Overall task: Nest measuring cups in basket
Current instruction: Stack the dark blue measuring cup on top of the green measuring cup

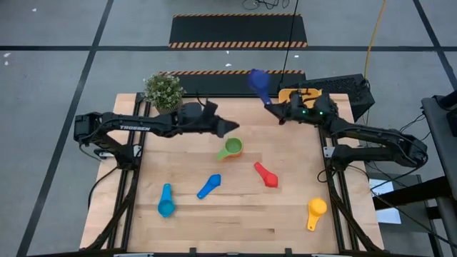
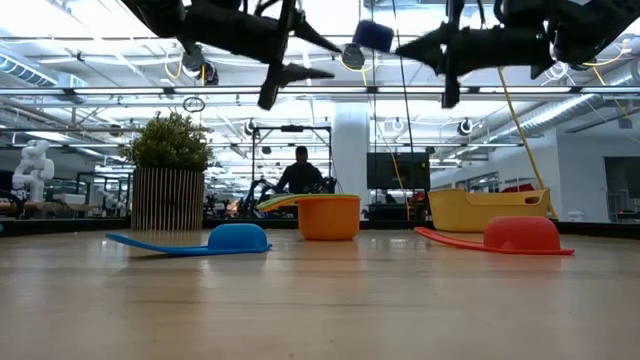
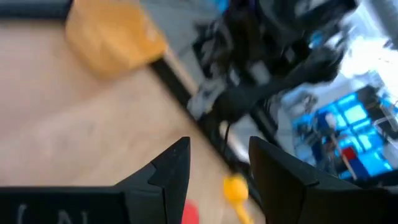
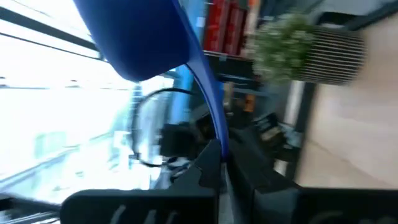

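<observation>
Gripping the dark blue cup (image 1: 258,82), the right pincer (image 1: 271,108) hangs above the basket (image 1: 301,95).

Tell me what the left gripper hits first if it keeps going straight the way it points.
Probably the right gripper, raised with the dark blue cup. The left gripper points across toward it, and its wrist view shows that arm ahead between open, empty fingers. Depth is uncertain; it might pass underneath.
</observation>
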### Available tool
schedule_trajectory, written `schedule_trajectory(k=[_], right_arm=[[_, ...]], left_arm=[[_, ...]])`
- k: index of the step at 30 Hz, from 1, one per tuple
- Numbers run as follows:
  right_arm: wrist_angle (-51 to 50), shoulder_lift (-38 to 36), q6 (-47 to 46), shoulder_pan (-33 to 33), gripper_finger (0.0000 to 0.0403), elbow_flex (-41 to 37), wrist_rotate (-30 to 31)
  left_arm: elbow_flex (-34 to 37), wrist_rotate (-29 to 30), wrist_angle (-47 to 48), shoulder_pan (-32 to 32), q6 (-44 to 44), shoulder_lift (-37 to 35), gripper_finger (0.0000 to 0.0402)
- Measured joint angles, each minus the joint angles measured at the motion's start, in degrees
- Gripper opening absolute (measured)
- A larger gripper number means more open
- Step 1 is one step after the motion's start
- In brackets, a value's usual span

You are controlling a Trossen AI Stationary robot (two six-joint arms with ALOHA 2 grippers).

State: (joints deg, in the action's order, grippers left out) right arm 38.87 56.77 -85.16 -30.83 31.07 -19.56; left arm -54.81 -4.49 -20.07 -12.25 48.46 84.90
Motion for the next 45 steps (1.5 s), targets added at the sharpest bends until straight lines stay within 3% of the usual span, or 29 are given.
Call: schedule_trajectory(k=[7, 14, 17, 30, 37, 45], right_arm=[[11.5, -0.1, 0.7, 0.0, 0.0, 0.0, -0.6], [15.4, 0.0, 9.4, 0.0, 0.0, 0.0, -4.4], [15.9, 0.0, 9.8, 0.0, 0.0, 0.0, -7.0], [18.8, 0.0, 12.4, 0.1, 0.0, 0.0, -9.3], [17.6, 0.2, 17.1, 0.1, 0.0, 0.0, -9.3], [17.4, 1.2, 17.3, 0.1, 0.0, 0.0, -8.9]], left_arm=[[-1.5, 8.3, -7.2, 1.8, -8.2, 0.0, 0.0166], [-10.7, 22.4, -6.1, 7.2, -22.1, 2.3, 0.0167], [-15.9, 25.5, -4.2, 8.6, -26.0, 5.2, 0.0178], [-35.7, 30.3, -3.8, 10.1, -29.7, 20.4, 0.0284], [-39.3, 29.9, -3.7, 9.1, -26.8, 24.8, 0.0253], [-39.4, 27.4, -6.9, 7.3, -25.9, 24.8, 0.0191]])
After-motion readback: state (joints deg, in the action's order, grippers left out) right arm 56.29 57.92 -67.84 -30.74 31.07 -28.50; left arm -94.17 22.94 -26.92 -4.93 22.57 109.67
